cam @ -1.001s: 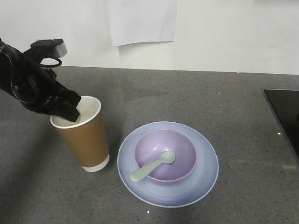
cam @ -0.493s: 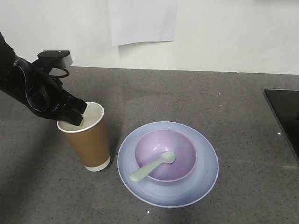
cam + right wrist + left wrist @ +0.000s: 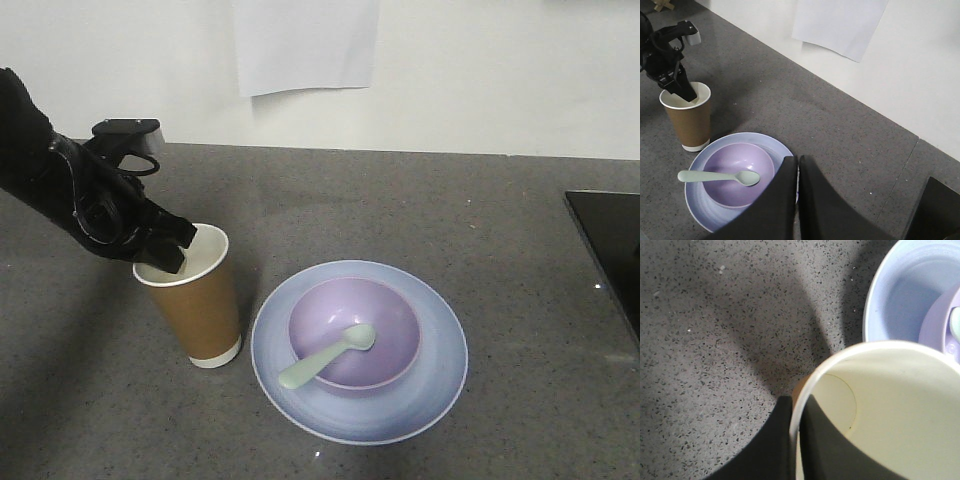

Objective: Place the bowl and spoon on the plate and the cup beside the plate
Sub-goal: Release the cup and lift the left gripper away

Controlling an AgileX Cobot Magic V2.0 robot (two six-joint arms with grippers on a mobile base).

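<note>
The cup (image 3: 196,300) stands upright on the grey speckled tabletop (image 3: 480,220), toward its left side, just beside the left rim of the plate (image 3: 440,380); whether cup and plate touch cannot be told; the cup's white inside holds nothing but one black finger of the left claw (image 3: 165,255). That claw is closed narrowly on the cup's rim at the side away from the plate, one finger (image 3: 840,455) inside against the white wall, the other finger (image 3: 767,450) outside against the brown wall, the rim pinched between them; the left wrist view shows the cup's bare round bottom (image 3: 837,397) and part of the plate's rim (image 3: 875,305) beyond it.

The plate lies flat near the front edge of the tabletop, about the middle of its width; the bowl (image 3: 390,315) sits upright on it, roughly centred, with a ring of pale blue showing all around; the spoon (image 3: 326,357) lies in the bowl, its oval head resting inside near the middle, its handle leaning over the bowl's front-left rim and reaching out above the plate; the bowl holds nothing else.

The right claw (image 3: 797,200) hangs high above the tabletop, well apart from the cup, its two fingers close together with only a thin slit between, holding nothing.

A white sheet of paper (image 3: 305,45) hangs on the wall behind the back edge; a black panel (image 3: 610,240) lies at the right edge of the tabletop.
</note>
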